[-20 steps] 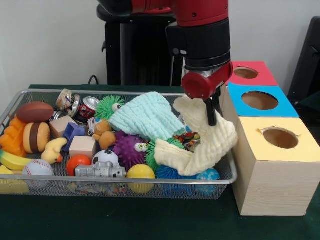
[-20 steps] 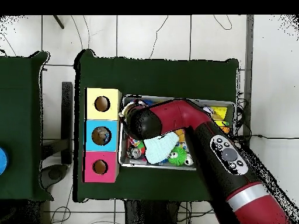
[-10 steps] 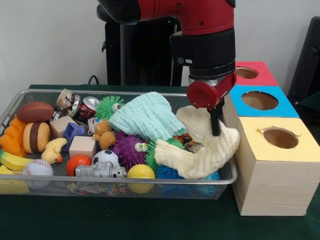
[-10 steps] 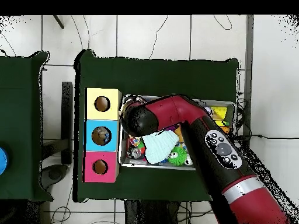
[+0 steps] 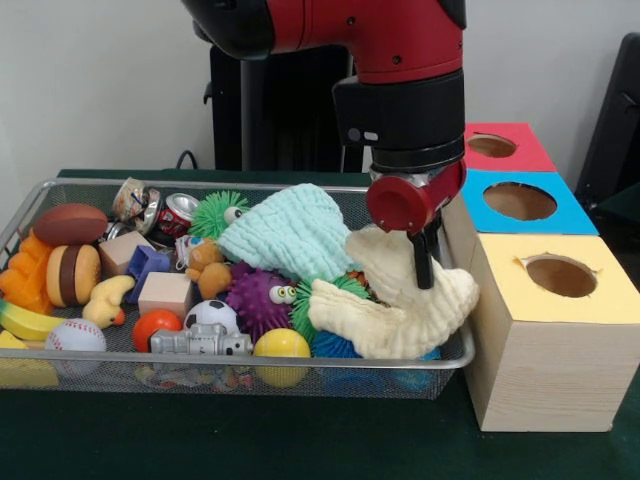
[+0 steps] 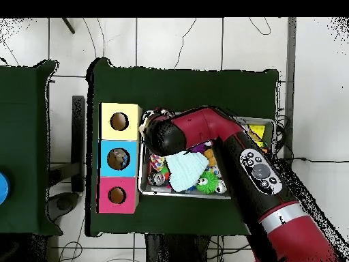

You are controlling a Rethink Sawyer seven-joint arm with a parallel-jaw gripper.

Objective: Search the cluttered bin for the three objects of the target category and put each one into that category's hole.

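My gripper [image 5: 420, 262] hangs over the right end of the wire bin [image 5: 200, 364], shut on a cream cloth [image 5: 400, 305] that rises in a peak to the fingers and sags onto the toys below. A mint knitted cloth [image 5: 295, 232] lies draped just to its left. To the right of the bin stands a row of wooden boxes with holes: yellow [image 5: 600, 300], blue [image 5: 570, 212] and red [image 5: 530, 152]. In the overhead view the red arm [image 6: 204, 129] covers the gripper and the cream cloth; the mint cloth [image 6: 185, 170] shows beside it.
The bin holds many toys: a purple spiky ball [image 5: 257, 298], a green spiky ball [image 5: 215, 212], a soccer ball [image 5: 212, 316], a yellow ball [image 5: 281, 346], a baseball [image 5: 75, 335], a toy football [image 5: 68, 222], wooden blocks, crushed cans [image 5: 178, 212].
The gripper swung a little right, then came back left and lower. The cream cloth went with it and has sunk, resting more on the toys at the bin's right end.
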